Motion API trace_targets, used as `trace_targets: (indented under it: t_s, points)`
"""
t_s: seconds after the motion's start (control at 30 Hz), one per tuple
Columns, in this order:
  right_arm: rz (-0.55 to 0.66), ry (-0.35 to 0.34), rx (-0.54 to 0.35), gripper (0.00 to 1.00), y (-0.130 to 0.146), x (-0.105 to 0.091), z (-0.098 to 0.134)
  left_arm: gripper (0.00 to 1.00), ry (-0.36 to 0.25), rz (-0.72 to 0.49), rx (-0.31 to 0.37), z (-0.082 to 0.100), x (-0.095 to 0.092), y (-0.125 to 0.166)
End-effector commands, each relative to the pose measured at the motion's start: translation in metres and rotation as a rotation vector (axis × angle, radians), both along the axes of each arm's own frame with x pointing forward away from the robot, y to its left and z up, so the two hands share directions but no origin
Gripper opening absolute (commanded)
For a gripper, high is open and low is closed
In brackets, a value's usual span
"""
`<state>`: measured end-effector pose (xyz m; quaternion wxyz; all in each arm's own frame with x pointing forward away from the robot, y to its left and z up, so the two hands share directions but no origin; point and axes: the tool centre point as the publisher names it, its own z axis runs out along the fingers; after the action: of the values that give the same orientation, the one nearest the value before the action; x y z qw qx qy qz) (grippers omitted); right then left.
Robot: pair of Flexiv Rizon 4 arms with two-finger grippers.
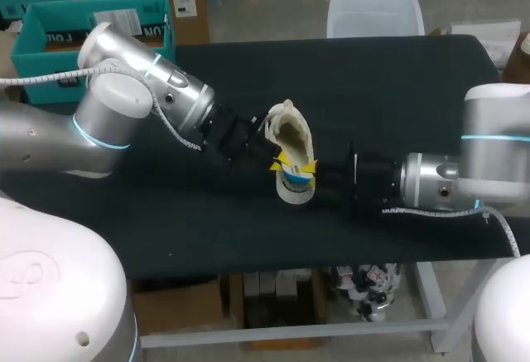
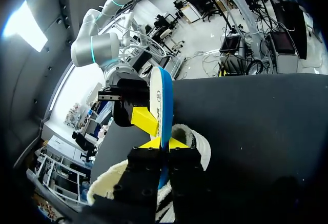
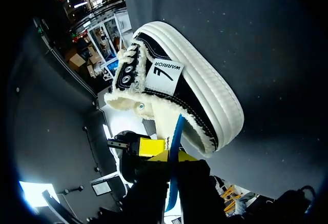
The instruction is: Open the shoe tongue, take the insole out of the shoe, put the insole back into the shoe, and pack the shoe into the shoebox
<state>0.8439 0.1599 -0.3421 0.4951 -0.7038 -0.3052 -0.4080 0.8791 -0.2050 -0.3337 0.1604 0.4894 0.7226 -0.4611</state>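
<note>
The shoe point(image 1: 291, 134) lies mid-frame on the black table point(image 1: 397, 89), a white label point(image 3: 164, 75) on its side (dark print on it). The blue insole point(image 2: 161, 98) stands at its heel, pinched by the left gripper point(image 2: 164, 143) and clamped by the right gripper point(image 3: 175, 156) too. Upper left, the teal shoebox point(image 1: 33, 47), contents hidden.

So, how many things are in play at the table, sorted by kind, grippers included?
shoe: 1
insole: 1
grippers: 2, the left gripper and the right gripper, both shut on the insole
total: 4
</note>
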Motion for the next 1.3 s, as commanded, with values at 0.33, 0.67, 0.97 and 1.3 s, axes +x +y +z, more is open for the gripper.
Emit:
trace_targets:
  t_s: [0.33,0.67,0.97,1.3]
  points:
    - [0.005,-0.008,-0.020,0.00,0.005,0.026,-0.017,0.00,-0.003,0.054,0.052,-0.010,0.016,-0.005]
    - [-0.004,-0.045,-0.052,0.00,0.005,0.026,0.000,0.00,0.007,0.054,0.035,-0.006,0.017,-0.003]
    - [-0.002,-0.135,-0.072,0.00,0.004,0.018,0.012,0.00,-0.053,0.042,0.017,0.010,0.011,-0.006]
    - [0.008,-0.246,-0.098,0.00,0.002,0.022,0.008,0.00,-0.108,0.018,0.049,0.015,0.013,-0.012]
